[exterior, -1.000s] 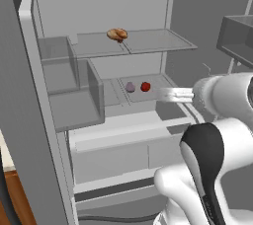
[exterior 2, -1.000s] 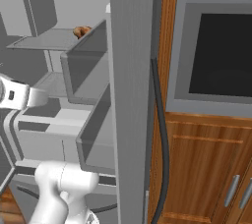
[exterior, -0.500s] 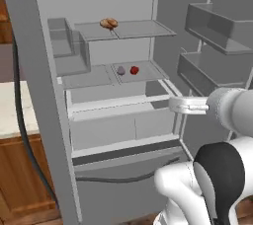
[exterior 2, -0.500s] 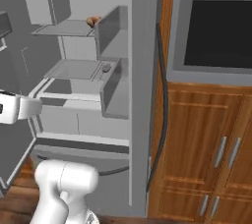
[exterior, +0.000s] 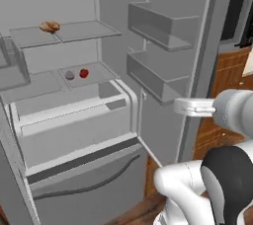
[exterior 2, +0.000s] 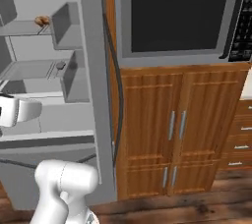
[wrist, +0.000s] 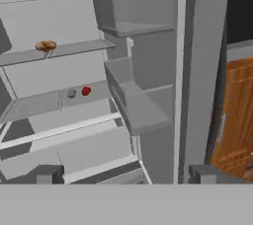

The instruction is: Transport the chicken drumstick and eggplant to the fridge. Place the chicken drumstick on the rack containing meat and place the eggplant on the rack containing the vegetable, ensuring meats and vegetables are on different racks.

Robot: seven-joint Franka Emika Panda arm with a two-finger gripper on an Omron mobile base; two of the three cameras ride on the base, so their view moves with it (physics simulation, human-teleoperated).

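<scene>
The fridge (exterior: pixel 74 120) stands wide open, its door (exterior: pixel 173 71) swung out to the right with two grey door bins (exterior: pixel 158 71) jutting inward. Up top, the rack containing meat (exterior: pixel 64 32) runs the cabinet's width, and a golden-brown meat piece (exterior: pixel 49 26) sits near its back edge. One shelf down (exterior: pixel 84 78), a red item (exterior: pixel 84 73) and a small grey one (exterior: pixel 70 75) lie side by side toward the middle; too small to name.

The gripper (wrist: pixel 126 173) has its jaws spread as wide as they go, with nothing between the finger tips. From the hand's view, the open shelves lie ahead and to the left, the door bins ahead at centre.

No chicken drumstick or eggplant in the jaws here, so my read is that a pick-up lies elsewhere. Room looks generous at the shelf fronts; the door bins and the door's edge are the tight spots on the right.
</scene>
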